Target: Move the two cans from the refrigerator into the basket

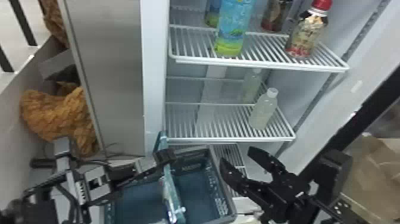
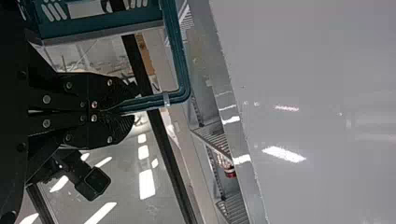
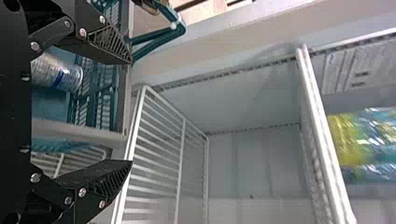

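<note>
Bent handle [image 2: 177,51] btwn ribbed L fingers [image 1: 165,156]

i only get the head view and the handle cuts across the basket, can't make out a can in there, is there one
Observer: Yes, the right wrist view shows a can inside the basket. I can make out just that one, so I can't tell about a second.
Operator: ok, and is the left gripper really closed on the handle, or just leaning there
Observer: It's closed on it. The left wrist view shows the two fingers of the left gripper pinched together with the handle between their tips.
</note>
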Controlling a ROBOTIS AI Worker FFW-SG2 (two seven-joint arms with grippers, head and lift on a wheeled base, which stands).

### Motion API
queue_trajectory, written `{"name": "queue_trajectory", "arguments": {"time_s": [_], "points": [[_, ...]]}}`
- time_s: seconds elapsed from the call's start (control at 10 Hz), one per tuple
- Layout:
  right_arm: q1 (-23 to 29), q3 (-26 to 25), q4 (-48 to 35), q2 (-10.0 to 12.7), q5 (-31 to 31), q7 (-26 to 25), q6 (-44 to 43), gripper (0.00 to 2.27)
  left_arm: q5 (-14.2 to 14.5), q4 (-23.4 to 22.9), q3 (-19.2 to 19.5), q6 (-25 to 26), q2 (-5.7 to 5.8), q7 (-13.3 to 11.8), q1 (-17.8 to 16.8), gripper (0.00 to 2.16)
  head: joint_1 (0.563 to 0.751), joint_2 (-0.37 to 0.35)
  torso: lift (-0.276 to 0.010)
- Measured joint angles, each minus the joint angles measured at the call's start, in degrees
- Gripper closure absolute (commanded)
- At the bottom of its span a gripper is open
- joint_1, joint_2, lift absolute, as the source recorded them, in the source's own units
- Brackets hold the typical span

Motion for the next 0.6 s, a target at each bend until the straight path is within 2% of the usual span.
{"name": "queue_trajectory", "arguments": {"time_s": [0.4,0.6], "points": [[8.22,-5.56,-1.12,3.31,0.03,0.0,-14.67,0.33,-0.58,0.01,-0.03,0.24,0.26,0.0,0.04,1.21,0.695,-0.3,-0.219],[12.5,-7.42,-0.25,4.07,-0.84,0.0,-21.37,0.34,-0.78,0.02,-0.02,0.33,0.36,0.09,0.04,1.21,0.695,-0.337,-0.219]]}}
